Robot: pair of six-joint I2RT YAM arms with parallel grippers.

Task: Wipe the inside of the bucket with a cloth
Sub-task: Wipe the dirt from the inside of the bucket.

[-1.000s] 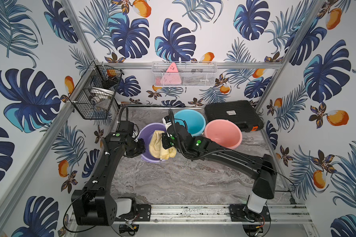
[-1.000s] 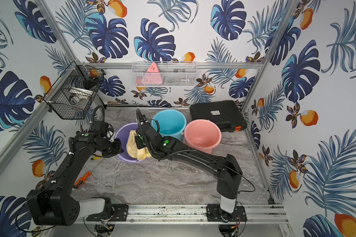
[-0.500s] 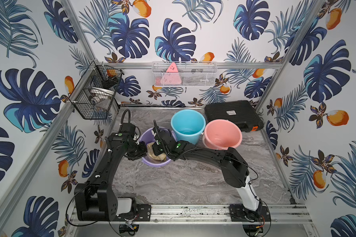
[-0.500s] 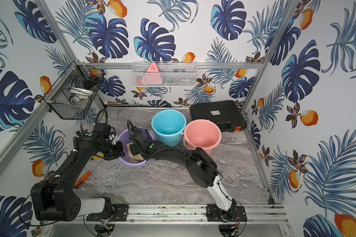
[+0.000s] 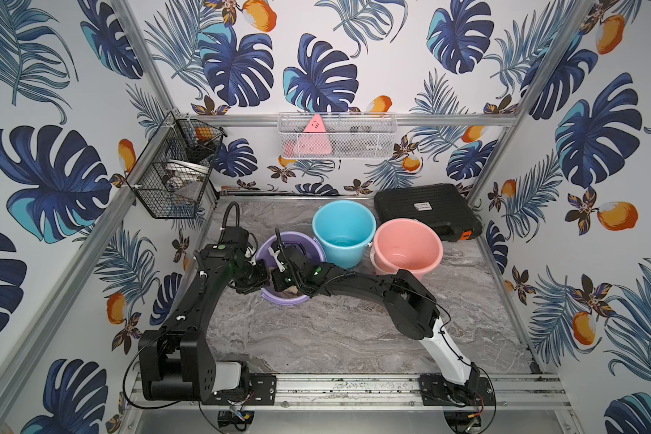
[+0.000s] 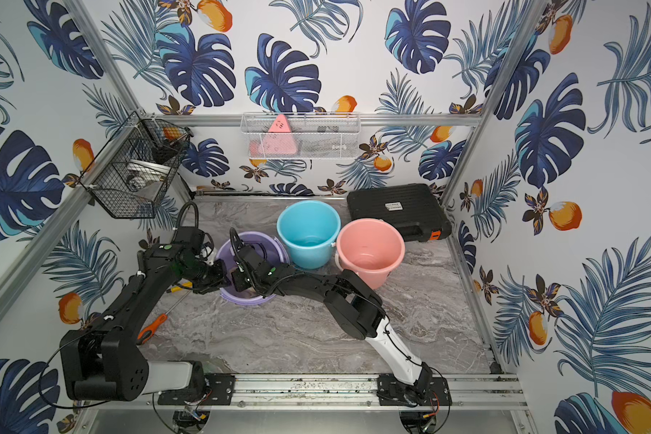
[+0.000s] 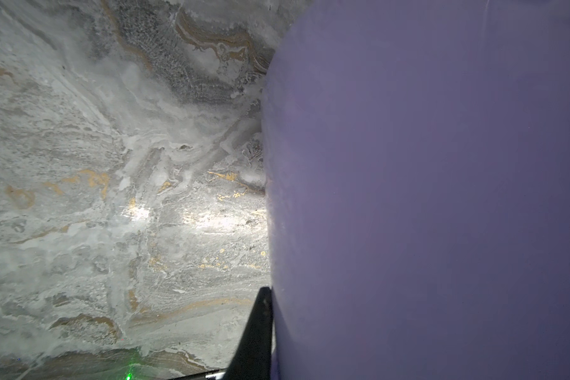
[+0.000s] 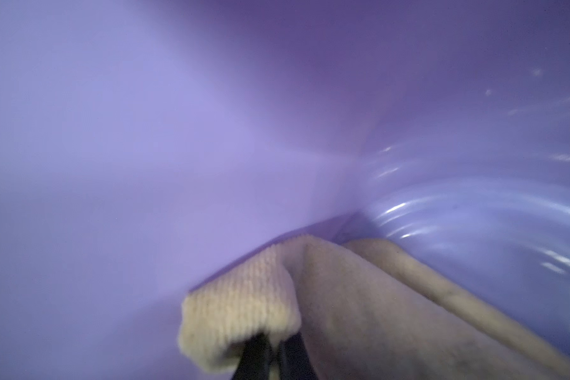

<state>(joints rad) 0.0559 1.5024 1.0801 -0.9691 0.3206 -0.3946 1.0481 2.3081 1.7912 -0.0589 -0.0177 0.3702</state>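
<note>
Reaching down inside the purple bucket (image 5: 283, 301), the right gripper (image 8: 274, 348) is clenched on a bunched fold of the cloth (image 8: 244, 296), which lies against the wall low down, near the bucket's floor. Soft, light, limp ribbed stuff by the look of it, so pinch a gathered edge or it flops loose. The left gripper (image 5: 261, 280) looks clamped on the rim, one finger (image 7: 257, 329) flat on the outer wall. That glossy, light plastic would likely skid otherwise. Count: one cloth, three buckets: the purple one, a blue bucket (image 5: 339, 255) and a pink bucket (image 5: 421, 244).
</note>
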